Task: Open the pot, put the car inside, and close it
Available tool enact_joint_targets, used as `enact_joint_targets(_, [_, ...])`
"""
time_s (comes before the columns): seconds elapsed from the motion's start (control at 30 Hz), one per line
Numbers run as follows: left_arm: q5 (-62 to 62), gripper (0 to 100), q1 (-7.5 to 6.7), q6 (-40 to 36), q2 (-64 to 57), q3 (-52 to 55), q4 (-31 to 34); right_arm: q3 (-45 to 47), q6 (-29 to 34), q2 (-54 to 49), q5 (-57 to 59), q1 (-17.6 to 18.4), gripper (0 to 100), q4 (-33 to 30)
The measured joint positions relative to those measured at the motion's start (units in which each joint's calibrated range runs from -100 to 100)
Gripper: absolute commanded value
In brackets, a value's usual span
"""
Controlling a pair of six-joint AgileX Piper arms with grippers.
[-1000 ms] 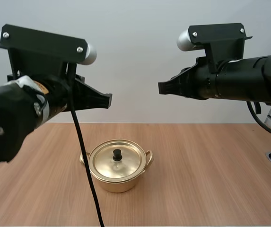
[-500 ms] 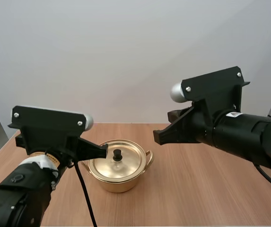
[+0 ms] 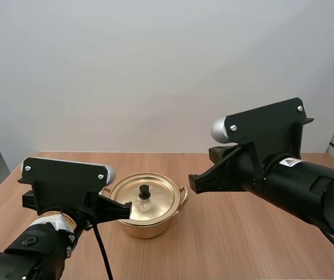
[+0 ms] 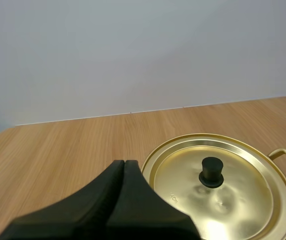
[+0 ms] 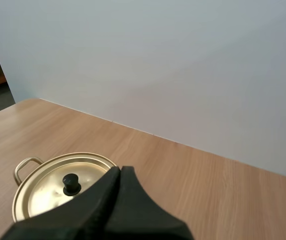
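Observation:
A golden pot (image 3: 146, 217) stands on the table's middle with its lid (image 3: 155, 201) on, a black knob (image 3: 144, 190) at the lid's centre. My left gripper (image 3: 129, 210) hovers at the pot's left side, above the table. In the left wrist view its fingers (image 4: 124, 165) lie together as one dark wedge, just short of the lid (image 4: 232, 192). My right gripper (image 3: 193, 183) hangs to the right of the pot, higher up. Its fingers (image 5: 120, 171) are also shut on nothing, with the pot (image 5: 43, 187) and knob (image 5: 72, 184) beyond them.
The wooden table (image 3: 260, 233) stretches bare to the right of the pot and behind it, up to a plain white wall. The table's left edge (image 3: 12, 175) drops off to a dark floor.
Both arms have come down from high in the view to about the pot's level, on either side of it. The pot has not moved and its lid is still on.

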Motion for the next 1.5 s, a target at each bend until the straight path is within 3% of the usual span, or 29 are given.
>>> enact_joint_targets(0.3, [-0.68, 0, 0.00, 0.00, 0.00, 0.16, 0.00, 11.29, -11.41, -0.44, -21.87, 0.19, 0, 1.48])
enact_joint_targets(0.43, [-5.99, 0, 0.00, 0.00, -0.36, 3.51, 0.00, 16.76, -16.47, -4.18, -31.66, 3.26, 0, 3.43])
enact_joint_targets(0.57, [-15.91, 0, 0.00, 0.00, -3.08, 9.58, 0.00, 21.31, -17.45, -10.10, -41.39, 7.50, 0, 0.58])
enact_joint_targets(0.7, [-22.03, 0, 0.00, -0.30, -7.22, 11.12, 0.00, 25.55, -14.04, -14.62, -51.28, 9.89, 0, -5.99])
enact_joint_targets(0.83, [-19.74, 0, 0.00, -0.30, -11.40, 11.12, 0.00, 29.00, -7.79, -15.62, -55.35, 10.30, 0, -12.83])
enact_joint_targets(1.0, [-10.72, 0, 0.00, -0.30, -11.56, 11.12, 0.00, 30.98, -0.66, -15.62, -49.90, 11.08, 0, -21.43])
enact_joint_targets(1.2, [-9.93, 0, 0.00, -0.30, -11.56, 11.12, 0.00, 31.50, 8.36, -15.62, -41.06, 11.16, 0, -31.47])
enact_joint_targets(1.5, [-9.93, 0, 0.00, -0.30, -11.56, 11.12, 0.00, 31.50, 21.69, -15.62, -41.06, 11.16, 0, -45.84])
